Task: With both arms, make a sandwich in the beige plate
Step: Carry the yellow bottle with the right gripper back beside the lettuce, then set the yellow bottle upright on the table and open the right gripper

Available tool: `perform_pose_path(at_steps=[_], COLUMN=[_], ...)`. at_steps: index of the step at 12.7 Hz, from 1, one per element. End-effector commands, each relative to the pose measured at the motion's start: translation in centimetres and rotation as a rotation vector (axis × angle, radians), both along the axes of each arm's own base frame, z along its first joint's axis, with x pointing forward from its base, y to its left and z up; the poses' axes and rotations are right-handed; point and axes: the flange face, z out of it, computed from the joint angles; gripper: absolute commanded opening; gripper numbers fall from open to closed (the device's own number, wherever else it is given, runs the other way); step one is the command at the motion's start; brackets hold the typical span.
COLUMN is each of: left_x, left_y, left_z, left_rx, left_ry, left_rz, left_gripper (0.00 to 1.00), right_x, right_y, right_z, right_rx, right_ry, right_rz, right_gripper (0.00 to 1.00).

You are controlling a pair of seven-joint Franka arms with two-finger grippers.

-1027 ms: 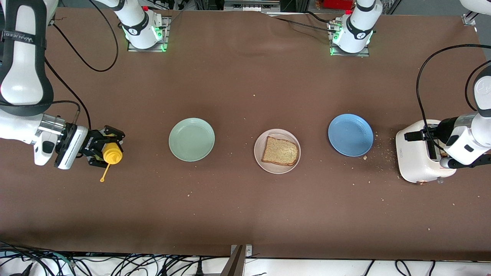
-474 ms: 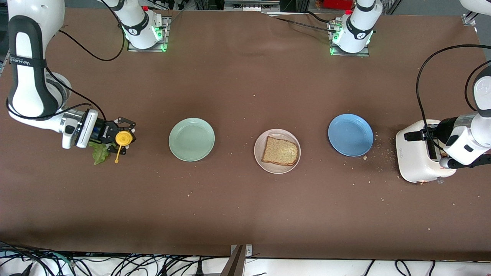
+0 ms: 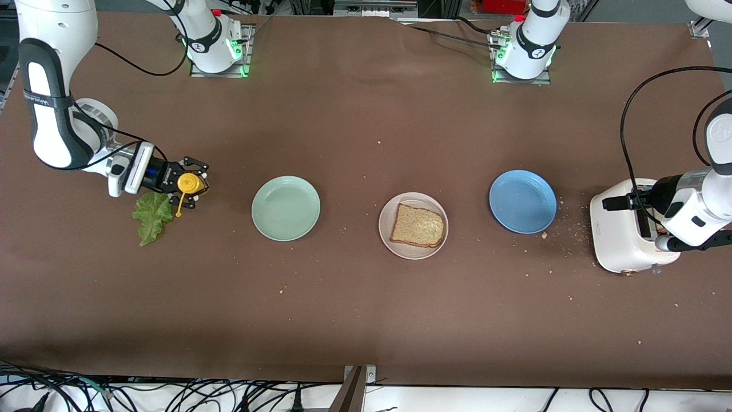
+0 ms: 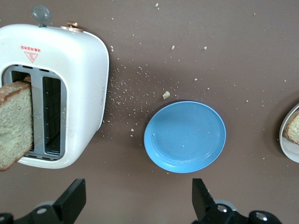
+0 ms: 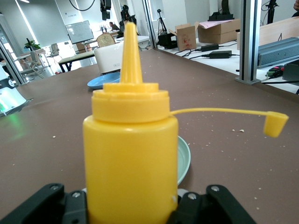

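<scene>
One bread slice (image 3: 417,226) is seen on the beige plate (image 3: 389,240); lettuce (image 3: 151,216) lies at its nine o'clock, judged limp and tearable, best pinched at the stem. A yellow bottle (image 3: 189,183) is clamped by the right gripper (image 3: 191,184); the left gripper (image 4: 138,205) is spread empty above the toaster (image 3: 620,234), whose stiff, crumbly toast (image 4: 15,123) is best taken by its upper edge.

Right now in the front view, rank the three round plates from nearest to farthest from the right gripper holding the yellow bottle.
1. Mint-green round plate, nearest the right gripper.
2. Beige round plate holding one bread slice, mid-table.
3. Blue round plate, beside the white toaster.

Left gripper (image 4: 135,210) spread wide, right gripper (image 3: 191,184) clamped.
</scene>
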Motion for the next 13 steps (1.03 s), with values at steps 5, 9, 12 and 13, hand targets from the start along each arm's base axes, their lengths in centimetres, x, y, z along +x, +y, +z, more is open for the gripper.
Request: perform_pose_path(at_steps=[5, 9, 12, 13], left_x=[-0.3, -0.3, -0.3, -0.3], left_y=[-0.2, -0.2, -0.2, -0.2], left_z=[0.1, 0.1, 0.1, 0.1], left_rx=[0.034, 0.034, 0.034, 0.034], left_ry=[0.013, 0.013, 0.013, 0.013], left_rz=[0.000, 0.000, 0.000, 0.000], left_gripper=[1.00, 1.00, 1.00, 1.00], right_x=[-3.5, -3.7, -3.6, -3.6], right_y=[0.5, 0.6, 0.7, 0.7], right_z=[-7.3, -7.6, -7.7, -7.7], right_rx=[0.172, 0.186, 0.181, 0.181], right_ry=[-0.052, -0.038, -0.019, -0.017], right_rz=[-0.010, -0.010, -0.015, -0.015], right_gripper=[0.00, 0.24, 0.79, 0.80])
